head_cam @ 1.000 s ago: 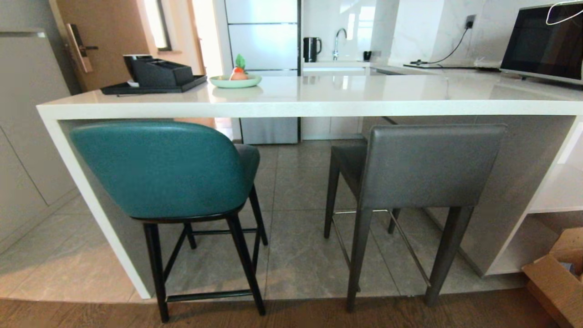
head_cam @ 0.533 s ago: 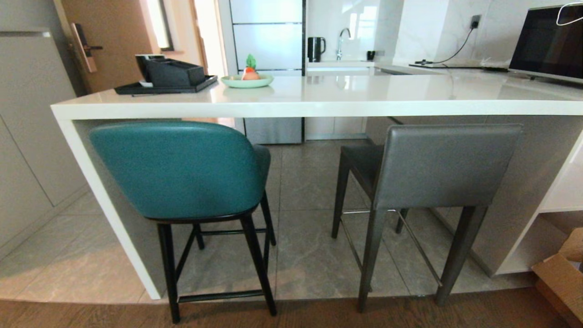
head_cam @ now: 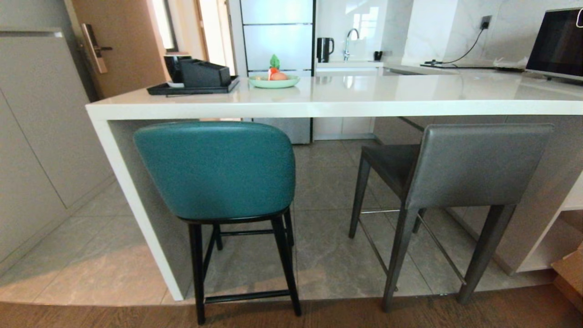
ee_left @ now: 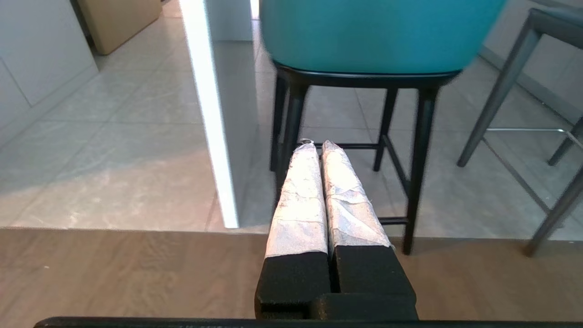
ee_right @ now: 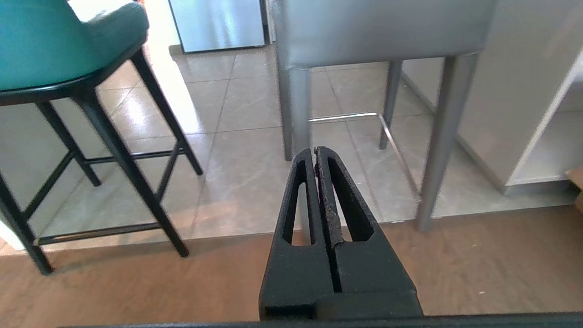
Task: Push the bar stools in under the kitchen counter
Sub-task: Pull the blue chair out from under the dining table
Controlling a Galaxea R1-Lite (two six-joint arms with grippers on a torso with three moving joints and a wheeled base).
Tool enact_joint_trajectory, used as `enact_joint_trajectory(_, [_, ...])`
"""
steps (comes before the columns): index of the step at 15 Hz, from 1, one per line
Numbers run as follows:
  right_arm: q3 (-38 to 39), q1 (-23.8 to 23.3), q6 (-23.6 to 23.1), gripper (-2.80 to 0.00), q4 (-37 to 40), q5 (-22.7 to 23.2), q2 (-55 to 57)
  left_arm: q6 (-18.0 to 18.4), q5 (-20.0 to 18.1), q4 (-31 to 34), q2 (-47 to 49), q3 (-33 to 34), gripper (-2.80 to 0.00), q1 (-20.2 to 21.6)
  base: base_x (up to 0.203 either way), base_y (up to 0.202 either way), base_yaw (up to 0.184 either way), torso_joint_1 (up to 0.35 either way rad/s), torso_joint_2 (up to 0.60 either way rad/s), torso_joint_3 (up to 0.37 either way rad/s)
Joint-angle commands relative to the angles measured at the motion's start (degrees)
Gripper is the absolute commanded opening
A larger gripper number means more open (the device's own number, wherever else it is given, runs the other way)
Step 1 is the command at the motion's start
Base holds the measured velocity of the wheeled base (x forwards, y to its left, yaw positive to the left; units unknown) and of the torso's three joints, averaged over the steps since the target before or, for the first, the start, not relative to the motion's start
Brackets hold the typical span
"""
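Observation:
Two bar stools stand at the kitchen counter (head_cam: 319, 108), a glossy white slab. The teal stool (head_cam: 218, 168) with thin black legs is on the left, beside the counter's white side leg (head_cam: 136, 209). The boxy grey stool (head_cam: 478, 164) is on the right. Both seats reach under the counter's edge while their backs stay out in front of it. Neither arm shows in the head view. My left gripper (ee_left: 319, 145) hangs low, shut and empty, pointing at the teal stool (ee_left: 378, 36). My right gripper (ee_right: 315, 150) is shut and empty, aimed at the grey stool (ee_right: 382, 27).
On the counter are a black tray with boxes (head_cam: 196, 77), a green plate with fruit (head_cam: 274, 81) and a dark screen (head_cam: 555, 43) at the right. A cardboard box (head_cam: 569, 278) lies on the floor at the right. Wood flooring (head_cam: 319, 314) meets grey tiles under the stools.
The whole scene has shifted to the right in the head view, so the camera has turned or driven left. The stools keep their places against the counter.

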State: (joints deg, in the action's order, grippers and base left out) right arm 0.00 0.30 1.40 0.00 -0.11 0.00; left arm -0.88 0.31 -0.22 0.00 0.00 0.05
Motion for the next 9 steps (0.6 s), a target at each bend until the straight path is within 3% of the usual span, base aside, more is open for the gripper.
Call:
enact_joint_trajectory(1, [0.3,0.0,0.0,-2.8,0.0,0.0,0.1,0.0,0.0,0.0,0.1,0.1,-2.8,0.0,0.0,0.192,-0.001,0.002,0.0,0.002])
enact_joint_trajectory(9, [0.3,0.0,0.0,-2.8,0.0,-0.1,0.1,0.0,0.0,0.0,0.1,0.1,-2.8,0.0,0.0,0.197,0.0,0.003,0.0,0.003])
